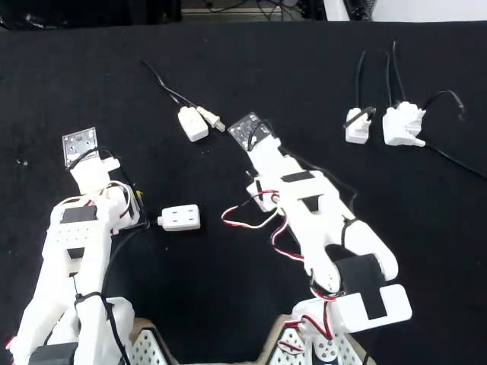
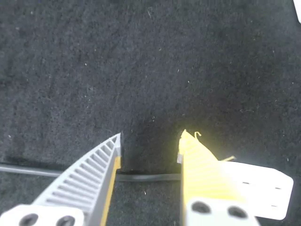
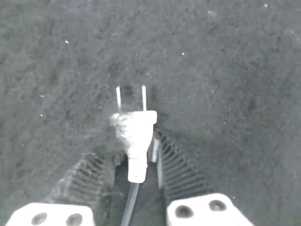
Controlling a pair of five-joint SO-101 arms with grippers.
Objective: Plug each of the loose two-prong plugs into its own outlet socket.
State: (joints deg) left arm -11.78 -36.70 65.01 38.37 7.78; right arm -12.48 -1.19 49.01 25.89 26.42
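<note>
The right gripper [image 3: 134, 148] is closed on a white plug [image 3: 135, 128]. Its fingers press the narrow neck from either side, and the wider body sits just past the fingertips. The plug's long axis runs in line with the fingers. Its two prongs [image 3: 143, 98] point straight ahead, away from the wrist, side by side and parallel above the black table [image 3: 235, 70]. Its cable [image 3: 129, 202] trails back between the fingers.

A white socket block [image 1: 181, 217] lies face up on the table, its long axis running across from left to right. In the high view the right gripper [image 1: 251, 131] is beyond this block and to its right, aimed away from the arm bases and slanting leftward.

The left gripper [image 1: 80, 144] is beyond the block and to its left. In the left wrist view, the left gripper [image 2: 150, 139] has its jaws apart with nothing between the tips. A thin black cable [image 2: 146, 177] crosses behind the tips, between the fingers.

Straight beyond the block, well apart from it, are a second socket [image 1: 192, 124] and a beige plug [image 1: 211, 116] just beside it. The plug's long axis slants, with the cable end toward the far left. Far to the block's right and beyond it are a small socket [image 1: 356, 125] and a white adapter [image 1: 403, 125], each with a black lead.
</note>
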